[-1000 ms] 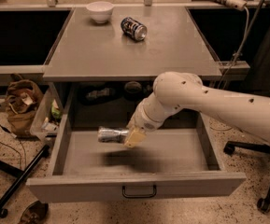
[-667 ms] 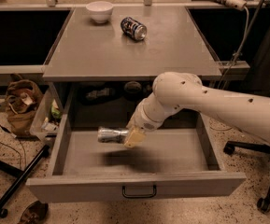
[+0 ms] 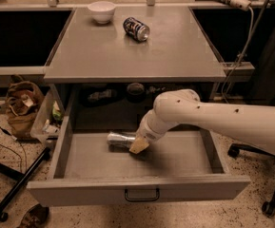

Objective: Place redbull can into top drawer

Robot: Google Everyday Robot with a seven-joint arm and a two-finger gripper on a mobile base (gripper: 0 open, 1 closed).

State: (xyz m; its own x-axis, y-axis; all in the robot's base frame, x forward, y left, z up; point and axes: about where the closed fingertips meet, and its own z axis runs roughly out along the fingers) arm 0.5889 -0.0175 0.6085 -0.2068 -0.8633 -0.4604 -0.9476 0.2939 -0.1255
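As the slim silver redbull can [image 3: 119, 139] lies on its side, the main risk I judge is rolling. With its round wall on the flat floor it could trundle toward the front or back of the drawer if nudged on release.

- Location: the can is inside the wide shallow grey metal top drawer [image 3: 80, 190], which is pulled fully out. It sits left of centre, well clear of the side walls.
- Gripper [image 3: 139, 145]: the pale tan tip of the white arm [image 3: 213, 118] sits against the can's right end. I cannot tell whether it is clamped on the can or has let go, but the can rests on the floor.
- Orientation: the long axis runs across the drawer, roughly parallel to the front panel. The free end points toward the left wall and the other end meets the gripper.
- Second risk: a sideways pull-out could drag or spin the can.
- Third risk: lifting steeply might bring the arm against the grey tabletop edge [image 3: 137, 76] above.
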